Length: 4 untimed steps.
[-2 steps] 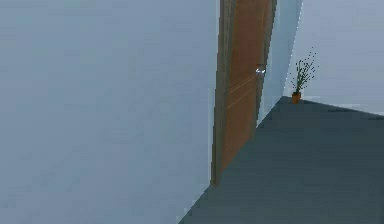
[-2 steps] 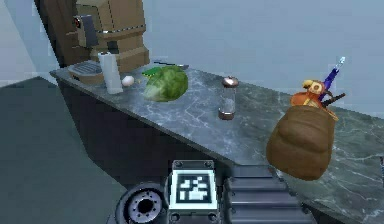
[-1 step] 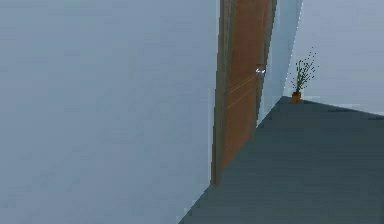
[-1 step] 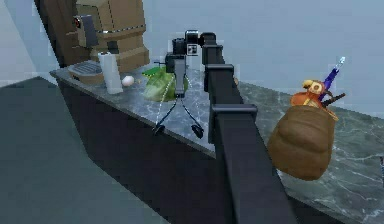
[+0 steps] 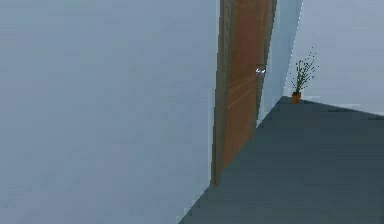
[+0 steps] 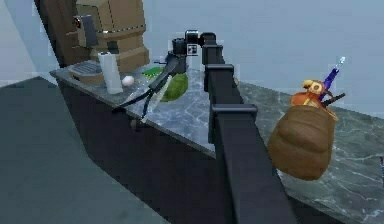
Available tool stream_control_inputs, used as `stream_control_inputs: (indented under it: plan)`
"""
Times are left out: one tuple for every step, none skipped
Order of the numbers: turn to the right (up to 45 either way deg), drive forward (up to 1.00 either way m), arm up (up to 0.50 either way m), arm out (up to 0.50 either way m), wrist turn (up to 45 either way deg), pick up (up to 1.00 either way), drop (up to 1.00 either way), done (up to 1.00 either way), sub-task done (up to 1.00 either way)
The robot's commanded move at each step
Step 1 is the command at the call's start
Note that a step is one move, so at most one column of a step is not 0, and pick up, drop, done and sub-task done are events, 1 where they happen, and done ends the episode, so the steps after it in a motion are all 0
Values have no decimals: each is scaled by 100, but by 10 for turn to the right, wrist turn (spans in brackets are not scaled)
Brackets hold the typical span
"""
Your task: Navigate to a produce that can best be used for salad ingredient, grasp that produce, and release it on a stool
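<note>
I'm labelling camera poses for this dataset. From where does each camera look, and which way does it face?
Forward view: on the robot, facing ahead and somewhat down at a pale wall, a wooden door and a potted plant; of the robot's body, nothing.
Arm side view: on the robot's body, facing out to the arm's side at a marble-topped counter; the arm and gripper stretch toward it, with a green thing near the gripper.
Shared: dark floor and pale wall.
</note>
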Motion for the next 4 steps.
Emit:
stream_control_inputs:
  plan:
    - [0, 0, 0, 0, 450, 0, 0, 0, 0]
    - [0, 0, 0, 0, 420, 0, 0, 0, 0]
    - [0, 0, -8, 0, 0, 0, 0, 0, 0]
    - [0, 0, 0, 0, 0, 100, 0, 0, 0]
